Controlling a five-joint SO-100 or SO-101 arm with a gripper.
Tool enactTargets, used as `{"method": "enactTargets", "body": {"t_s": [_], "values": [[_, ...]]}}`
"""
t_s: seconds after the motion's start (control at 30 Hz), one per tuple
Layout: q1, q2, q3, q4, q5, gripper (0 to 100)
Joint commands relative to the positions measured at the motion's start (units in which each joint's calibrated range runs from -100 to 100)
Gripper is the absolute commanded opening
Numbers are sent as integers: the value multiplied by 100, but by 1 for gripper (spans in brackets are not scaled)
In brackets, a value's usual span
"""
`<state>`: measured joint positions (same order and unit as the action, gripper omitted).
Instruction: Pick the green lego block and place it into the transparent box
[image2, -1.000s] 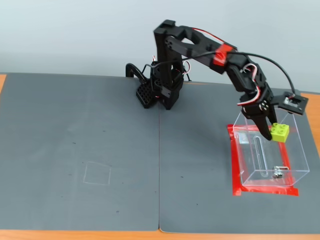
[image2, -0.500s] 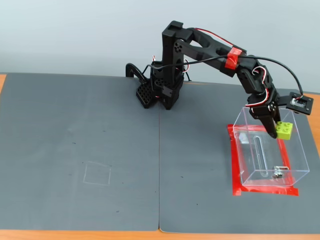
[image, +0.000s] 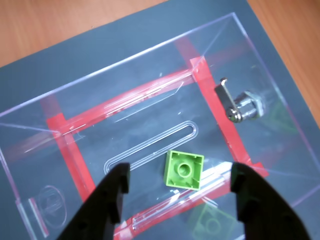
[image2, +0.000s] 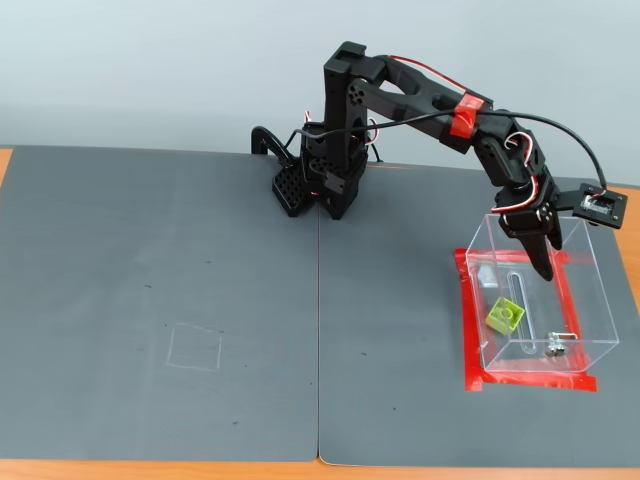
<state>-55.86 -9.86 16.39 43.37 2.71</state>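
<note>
The green lego block (image: 184, 170) lies inside the transparent box (image: 150, 100), on its floor, tilted; it also shows in the fixed view (image2: 506, 316) near the box's left wall. My gripper (image: 176, 185) is open and empty, its two black fingers high above the box and off to one side of the block. In the fixed view the gripper (image2: 540, 250) hangs over the box (image2: 590, 300) at its upper end, apart from the block. The box has a slot, a metal lock fitting (image: 240, 102) and red tape around its base.
The box stands on a dark grey mat (image2: 200, 300) at the right side, with the wooden table edge (image2: 628, 210) just beyond. The arm's base (image2: 320, 180) is at the back middle. A faint square outline (image2: 195, 347) is drawn on the left mat.
</note>
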Motion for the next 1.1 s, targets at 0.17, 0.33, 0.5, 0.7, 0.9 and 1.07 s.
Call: {"method": "enactTargets", "body": {"t_s": [0.17,0.33,0.5,0.7,0.9,1.07], "values": [[174,-528,-594,12,13,19],[315,-1053,-540,12,18,1],[606,-1664,-531,21,18,2],[1308,-2571,66,21,18,2],[2270,-3766,1070,12,18,2],[3150,-4750,1984,12,13,2]]}}
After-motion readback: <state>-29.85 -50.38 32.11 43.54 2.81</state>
